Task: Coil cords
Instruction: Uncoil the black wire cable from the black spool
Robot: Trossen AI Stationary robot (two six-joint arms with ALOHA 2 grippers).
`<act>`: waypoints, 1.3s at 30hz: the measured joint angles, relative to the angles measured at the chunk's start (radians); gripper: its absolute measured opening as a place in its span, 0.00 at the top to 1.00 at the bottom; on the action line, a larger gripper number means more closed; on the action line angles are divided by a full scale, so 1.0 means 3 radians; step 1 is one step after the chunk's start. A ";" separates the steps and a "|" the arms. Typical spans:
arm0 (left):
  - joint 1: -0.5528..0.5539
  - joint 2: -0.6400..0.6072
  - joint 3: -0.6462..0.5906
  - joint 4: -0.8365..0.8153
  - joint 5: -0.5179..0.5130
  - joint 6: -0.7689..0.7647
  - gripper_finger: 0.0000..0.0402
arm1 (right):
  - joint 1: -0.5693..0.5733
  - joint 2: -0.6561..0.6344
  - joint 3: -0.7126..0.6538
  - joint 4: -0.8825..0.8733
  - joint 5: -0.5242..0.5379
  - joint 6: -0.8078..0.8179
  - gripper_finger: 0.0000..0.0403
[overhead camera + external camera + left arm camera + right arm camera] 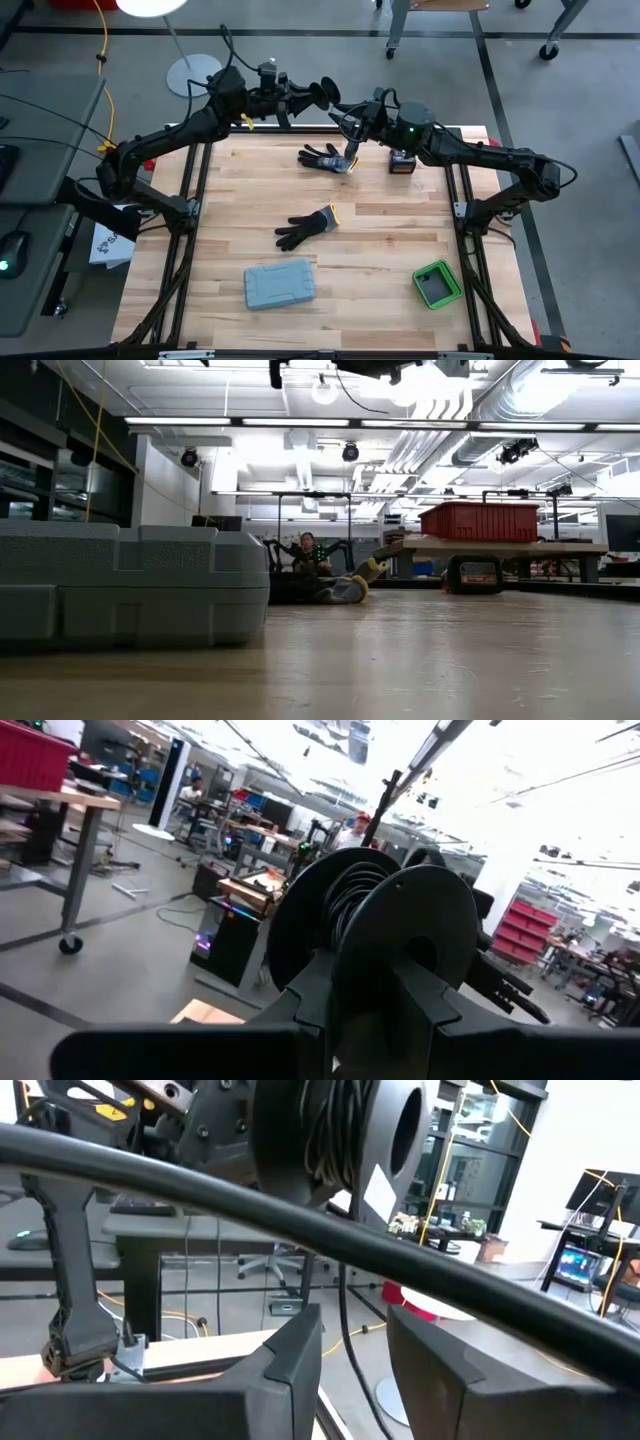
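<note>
Two arms are raised over the far edge of the table (400, 225), and most of the action is cut off in the low view, where only dark shapes are caught at the very top. The left gripper (312, 95) is seen clamped on a black spool (328, 95). From its own wrist, the fingers (300, 1010) are pressed against the spool's flanges, though the contact points are hidden behind the near disc. The cord (350, 900) is wound in dark turns between those discs. How much of it is wound cannot be judged.

The right gripper (350, 122) is held just beside and below the spool. Its fingers (290, 1360) are parted by a modest gap, and one thin strand of cord is seen hanging from the spool through that gap. Whether either finger is touched by the strand cannot be made out. A thick dark bar (400, 1265) is slung across that wrist view and cannot be identified.

On the table, one black glove (322, 157) is lying near the grippers and a second glove (305, 227) is lying mid-table. A grey case (280, 284) and a green box (437, 284) are set nearer the front. The case blocks the left of the low view.
</note>
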 joint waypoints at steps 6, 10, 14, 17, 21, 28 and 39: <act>-0.0017 0.0062 0.0000 0.0011 -0.0002 -0.0012 0.88 | 0.0000 0.0000 0.0000 0.0001 -0.0135 0.0169 0.73; -0.0015 0.0062 0.0000 0.0008 -0.0007 -0.0011 0.88 | 0.0022 0.0000 0.0000 0.0014 -0.0168 0.0282 0.78; 0.0013 0.0062 0.0000 -0.0002 0.0001 -0.0011 0.88 | 0.0080 -0.0005 0.0000 0.0064 -0.0137 0.0453 0.97; 0.0042 0.0061 0.0000 -0.0072 0.0005 0.0012 0.87 | 0.0125 -0.0006 0.0000 0.0096 -0.0136 0.0572 0.99; 0.0133 0.0044 0.0000 -0.0336 0.0230 -0.0003 0.83 | 0.0159 -0.0098 0.0000 -0.0009 -0.0136 0.0582 0.99; 0.0334 -0.0019 0.0000 -0.0850 0.0634 0.0059 0.74 | 0.0106 -0.0364 0.0000 -0.0282 -0.0213 0.0532 1.00; 0.0322 -0.0055 0.0001 -0.1996 0.0542 0.1100 0.65 | -0.0003 -0.0539 -0.0001 -0.0356 -0.0662 0.0701 1.00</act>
